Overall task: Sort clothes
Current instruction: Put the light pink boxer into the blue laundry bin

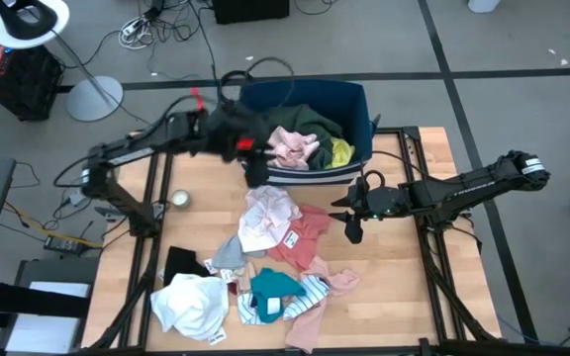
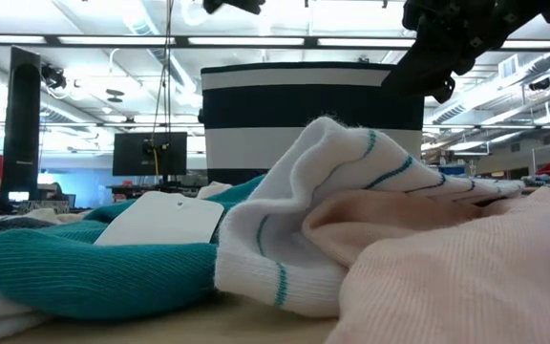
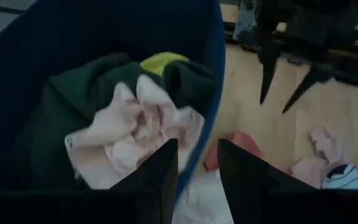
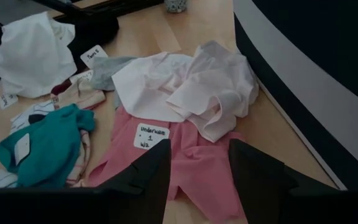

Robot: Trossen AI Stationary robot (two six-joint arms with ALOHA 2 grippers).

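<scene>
We are looking down on two robot arms sorting clothes.
Left fingers (image 3: 194,171) are hanging parted and empty over the blue bin (image 1: 356,109) holding pale pink (image 3: 143,127) and green garments (image 1: 315,124); right fingers (image 4: 194,165), also parted, are hovering above clothes (image 1: 265,267) scattered on the counter (image 1: 394,267).
</scene>
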